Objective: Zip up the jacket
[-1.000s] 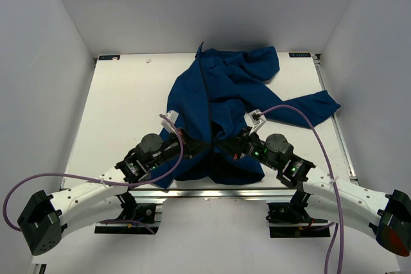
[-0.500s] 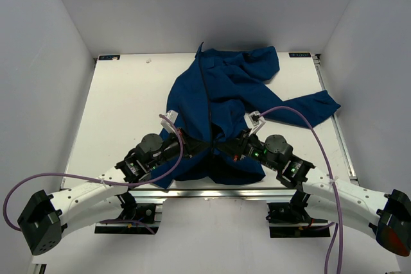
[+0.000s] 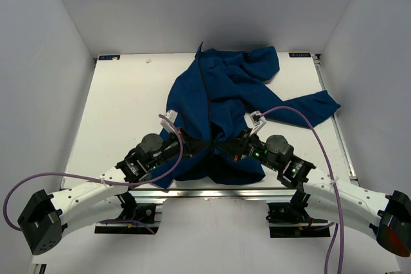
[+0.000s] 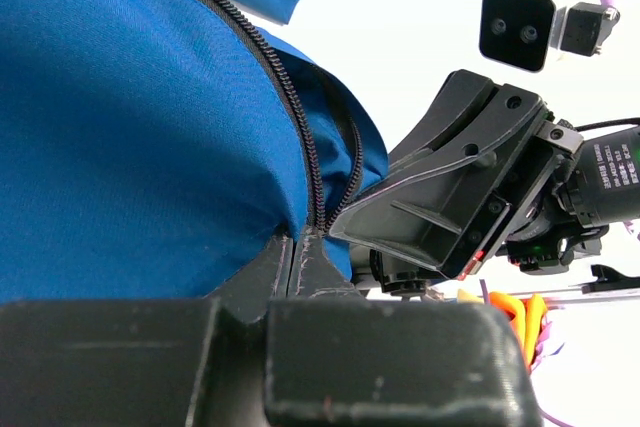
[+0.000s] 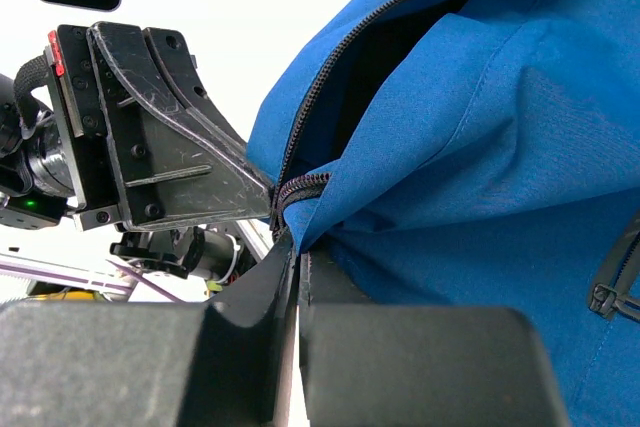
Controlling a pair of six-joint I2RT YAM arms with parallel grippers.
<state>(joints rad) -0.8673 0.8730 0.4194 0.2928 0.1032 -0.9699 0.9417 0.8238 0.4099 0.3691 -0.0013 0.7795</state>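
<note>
Almost nothing has shifted since the earlier frame: both arms hold the same pose at the jacket's near hem, and the cloth lies in the same folds, with at most a hair's drift of the right wrist.

The left gripper (image 4: 297, 259) has its fingers pressed together, pinching the jacket (image 3: 221, 91) at the bottom end of the zipper (image 4: 300, 137). The right gripper (image 5: 297, 265) is likewise closed, clamped on the hem fabric where its own row of teeth ends. Both sets of fingertips meet nearly nose to nose, just beside each other, with the zipper's foot between them.

From that pinched point the jacket stretches away beyond both grippers across the table (image 3: 122, 107). Its long axis follows the dark zipper line, hem at the fingertips and the top end farthest from them, leaning slightly toward the left gripper's side. One sleeve (image 3: 311, 106) trails out past the right gripper's outer side. The front still gapes open just beyond the right fingertips, showing black lining (image 5: 385, 77).
</note>
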